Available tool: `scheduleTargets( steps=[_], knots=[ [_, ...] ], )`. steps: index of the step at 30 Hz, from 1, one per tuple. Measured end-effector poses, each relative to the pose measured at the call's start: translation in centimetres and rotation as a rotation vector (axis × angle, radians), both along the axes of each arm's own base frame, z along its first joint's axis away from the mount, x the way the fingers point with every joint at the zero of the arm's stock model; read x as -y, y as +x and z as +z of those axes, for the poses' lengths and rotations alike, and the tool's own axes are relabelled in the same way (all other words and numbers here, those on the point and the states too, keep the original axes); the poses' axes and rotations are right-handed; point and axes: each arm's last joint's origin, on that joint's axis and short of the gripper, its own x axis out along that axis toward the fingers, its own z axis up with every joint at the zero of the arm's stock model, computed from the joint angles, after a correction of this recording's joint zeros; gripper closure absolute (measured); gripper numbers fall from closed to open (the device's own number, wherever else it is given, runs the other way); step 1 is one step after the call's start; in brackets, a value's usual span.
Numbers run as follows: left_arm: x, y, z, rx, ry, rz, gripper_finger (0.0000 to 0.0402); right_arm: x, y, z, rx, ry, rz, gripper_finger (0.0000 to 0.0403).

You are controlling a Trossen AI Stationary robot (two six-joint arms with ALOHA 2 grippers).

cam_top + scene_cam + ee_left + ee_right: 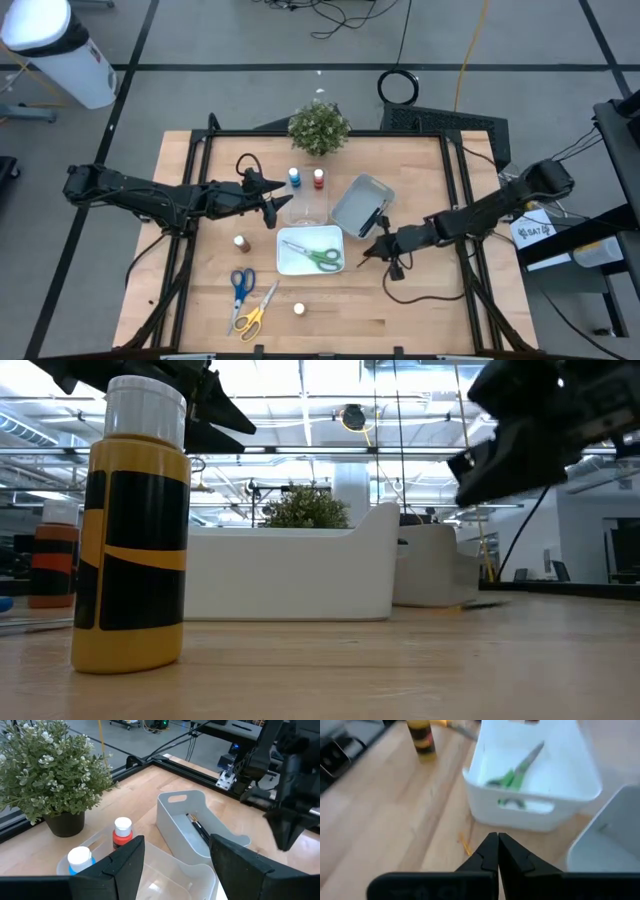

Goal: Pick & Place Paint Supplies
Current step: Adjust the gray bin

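Observation:
My left gripper (pixel 275 207) (pixel 177 855) hovers open over the left side of a clear tray (pixel 308 208), holding nothing. A blue bottle (pixel 80 858) and a red bottle (pixel 121 833) stand at that tray's far end. Thin dark brushes (pixel 200 831) lie in the grey tray (pixel 360 203). Green scissors (pixel 325 258) (pixel 512 777) lie in the white tray (pixel 300 262). My right gripper (pixel 366 256) (pixel 498 851) is shut and empty, raised above the table just right of the white tray. On the table near the front are a brown bottle (pixel 241 243), blue scissors (pixel 240 284), yellow scissors (pixel 254 316) and a yellow bottle (pixel 298 310) (pixel 130 540).
A leafy potted plant (pixel 318 126) stands at the far edge, behind the trays. A thin orange-tipped paintbrush (pixel 465 845) lies on the wood below my right gripper. Bare wood stretches along the table's near right and far left.

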Motion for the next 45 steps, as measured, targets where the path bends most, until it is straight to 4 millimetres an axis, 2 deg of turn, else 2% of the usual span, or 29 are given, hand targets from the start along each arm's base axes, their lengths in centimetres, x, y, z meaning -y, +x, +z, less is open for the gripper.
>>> scheduleTargets(
  steps=[5,10,12,15,19,24,32,37,45],
  knots=[
    [0.0,0.0,0.0,0.001,-0.002,0.001,0.0165,0.3,-0.8,1.5,0.047,-0.006,0.011,0.0401],
    [0.0,0.0,0.0,0.003,-0.004,0.002,0.0165,0.0,-0.6,1.4,0.060,-0.008,0.058,0.0396],
    [0.0,0.0,0.0,0.005,-0.003,0.002,0.0165,-0.3,0.0,0.9,0.065,0.015,0.090,0.0377],
    [0.0,0.0,0.1,0.012,-0.004,0.002,0.0165,-0.4,1.1,-0.4,0.042,0.016,0.091,0.0328],
    [0.0,0.0,0.1,0.014,-0.007,0.004,0.0165,-1.0,3.0,-2.1,-0.021,-0.067,0.120,0.0264],
    [0.0,0.0,0.1,0.014,-0.009,0.004,0.0165,-1.8,5.3,-3.2,-0.112,-0.154,0.166,0.0234],
    [0.0,0.0,0.1,0.012,-0.010,0.004,0.0165,-2.0,6.7,-5.3,-0.286,-0.220,0.213,0.0247],
    [0.0,0.0,0.1,0.011,-0.012,0.004,0.0165,-1.8,6.2,-6.1,-0.371,-0.232,0.227,0.0273],
    [0.0,0.0,0.1,0.011,-0.012,0.005,0.0165,-1.6,5.5,-5.6,-0.413,-0.248,0.213,0.0335]
  ],
)
